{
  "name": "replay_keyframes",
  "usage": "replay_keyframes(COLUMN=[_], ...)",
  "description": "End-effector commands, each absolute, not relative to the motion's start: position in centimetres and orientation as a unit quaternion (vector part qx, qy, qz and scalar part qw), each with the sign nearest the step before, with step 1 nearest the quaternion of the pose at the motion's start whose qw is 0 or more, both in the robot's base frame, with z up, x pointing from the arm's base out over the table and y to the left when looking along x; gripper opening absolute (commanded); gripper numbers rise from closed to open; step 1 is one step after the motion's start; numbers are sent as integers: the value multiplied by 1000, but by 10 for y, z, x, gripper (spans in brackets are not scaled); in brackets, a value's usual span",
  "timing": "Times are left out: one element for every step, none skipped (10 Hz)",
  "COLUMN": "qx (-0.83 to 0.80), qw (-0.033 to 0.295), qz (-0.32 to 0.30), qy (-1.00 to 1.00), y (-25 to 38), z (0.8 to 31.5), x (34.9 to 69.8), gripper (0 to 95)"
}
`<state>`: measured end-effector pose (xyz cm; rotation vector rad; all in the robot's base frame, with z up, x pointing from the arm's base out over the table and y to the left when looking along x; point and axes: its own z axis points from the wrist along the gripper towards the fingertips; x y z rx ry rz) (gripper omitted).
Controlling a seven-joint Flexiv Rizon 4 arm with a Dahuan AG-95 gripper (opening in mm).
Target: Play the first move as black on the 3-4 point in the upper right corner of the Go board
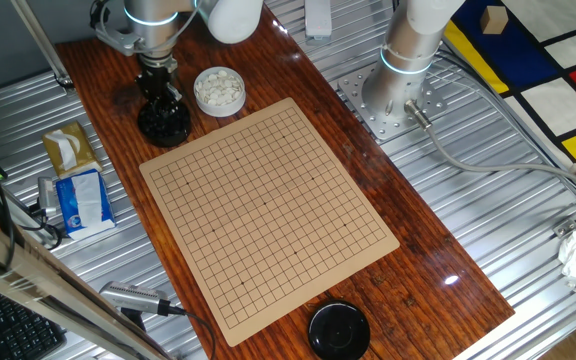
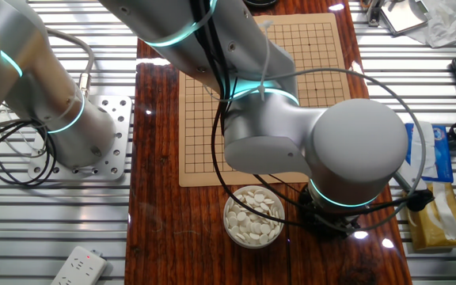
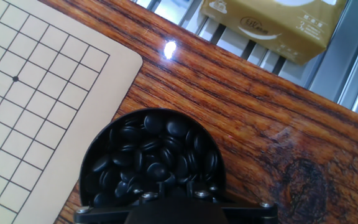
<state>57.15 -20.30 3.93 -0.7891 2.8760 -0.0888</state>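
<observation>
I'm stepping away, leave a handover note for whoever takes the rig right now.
Gripper: low over the round black bowl of glossy black stones; whether the jaws are open or hold a stone cannot be told.
Tan Go board: no stones on the visible grid.
White stones sit in the white bowl beside it.
Done: arm positioned at the black bowl.
Left: pick one black stone and place it on the 3-4 point.

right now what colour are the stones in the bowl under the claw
Glossy black stones, filling the black bowl; the hand view shows them best.
</observation>
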Motion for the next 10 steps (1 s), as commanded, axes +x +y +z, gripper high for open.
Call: replay_keyframes(qx=[-264,-264,-263,-263,-263,-262,-261,-260,-260,-260], qw=[79,79,79,79,79,79,79,79,79,79], qz=[-30,-30,-30,-30,-30,-30,-30,-30,-30,-31], qy=[961,961,961,961,961,961,962,962,962,962], y=[-203,-203,-203,-203,-203,-203,-203,-203,-203,-203], z=[39,39,39,39,39,39,39,39,39,39], x=[571,571,571,571,571,571,571,571,571,571], gripper=[190,190,190,190,190,190,0,0,0,0])
